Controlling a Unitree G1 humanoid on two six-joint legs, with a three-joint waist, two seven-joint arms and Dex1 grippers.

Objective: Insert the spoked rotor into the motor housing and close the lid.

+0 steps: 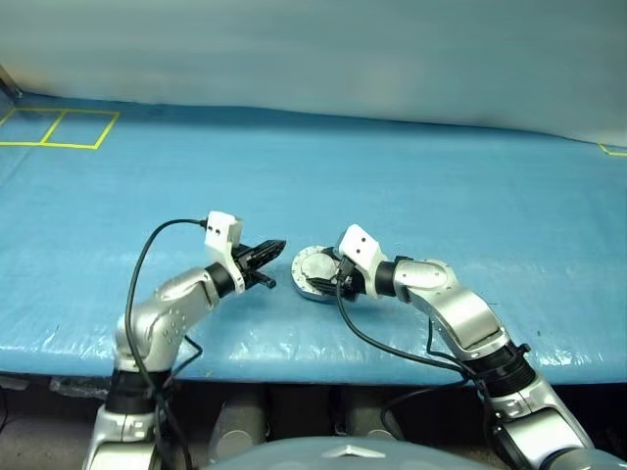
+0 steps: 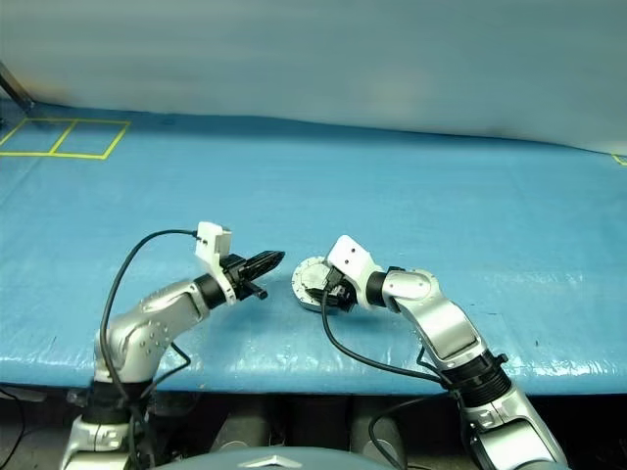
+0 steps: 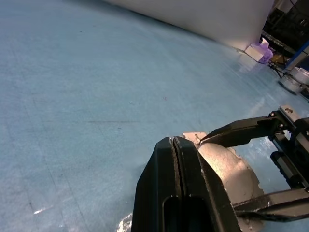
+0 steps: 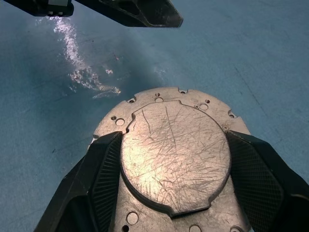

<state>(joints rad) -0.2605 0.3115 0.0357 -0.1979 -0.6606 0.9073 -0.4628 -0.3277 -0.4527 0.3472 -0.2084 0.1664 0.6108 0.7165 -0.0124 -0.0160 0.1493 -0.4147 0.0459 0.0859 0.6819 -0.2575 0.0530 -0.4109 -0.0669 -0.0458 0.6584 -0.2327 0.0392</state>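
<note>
Scratched grey metal carries no brand, label or readable writing: the lid (image 4: 176, 159) shows only its plain, raised round face, ringed by a notched flange with small holes. It lies flat on the blue tarpaulin-covered table (image 1: 441, 196), near the front edge and just ahead of the robot. The right gripper (image 4: 174, 166) clasps it, one ribbed black finger (image 4: 108, 169) pressed against each side of the raised disc. Whatever sits under the lid is covered, so the housing's windings and the spoked rotor cannot be made out. The left gripper (image 1: 269, 252) hovers just beside the lid, fingers pressed together with nothing between them, its tip pointing at the disc without touching. Yellow tape lines (image 1: 61, 127) mark squares at the table's far left corner, partly cut off by the frame's edge.
</note>
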